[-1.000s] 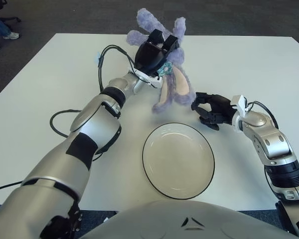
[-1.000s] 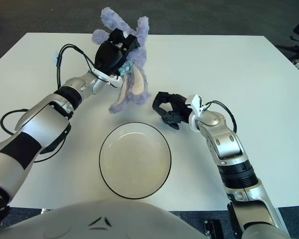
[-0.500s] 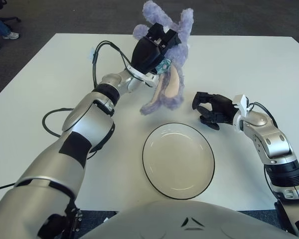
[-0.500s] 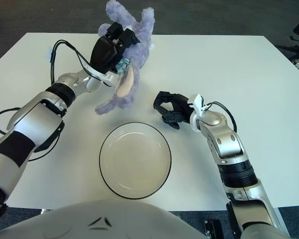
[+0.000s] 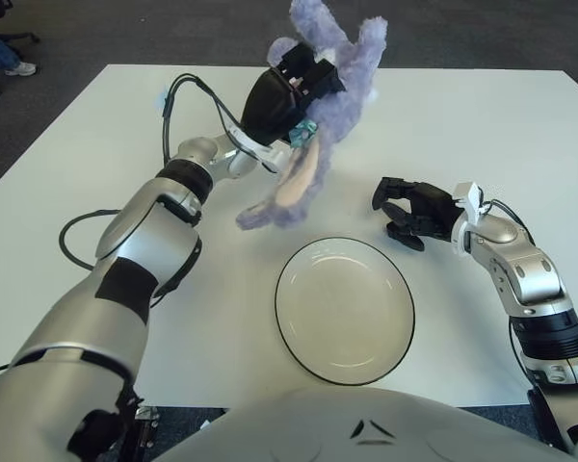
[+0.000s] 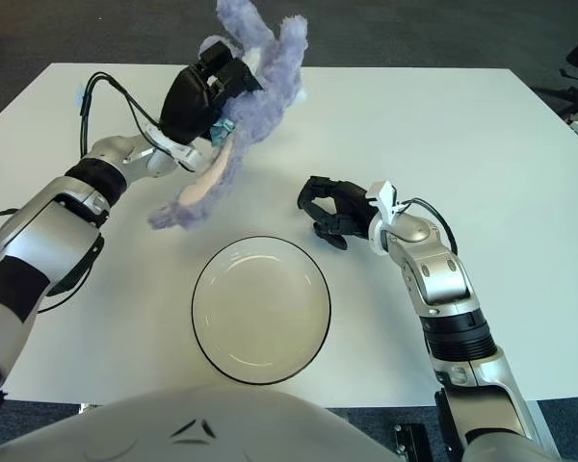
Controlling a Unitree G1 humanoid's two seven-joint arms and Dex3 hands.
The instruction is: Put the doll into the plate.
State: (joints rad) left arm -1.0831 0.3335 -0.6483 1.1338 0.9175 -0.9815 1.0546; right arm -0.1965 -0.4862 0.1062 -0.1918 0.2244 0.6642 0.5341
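doll [image 5: 318,106] middle hidden behind left hand [image 5: 279,96], leg tip cropped

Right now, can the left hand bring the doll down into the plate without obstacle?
Probably yes. The left hand holds the doll in the air behind the plate, which shows nothing inside. The right hand shows beside its right rim.

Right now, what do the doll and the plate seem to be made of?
Doll, held up by the left hand: soft plush, judging by its fuzzy purple pile and limp hanging ear. Plate: likely glazed ceramic or plastic; smooth, shiny, dark-rimmed.
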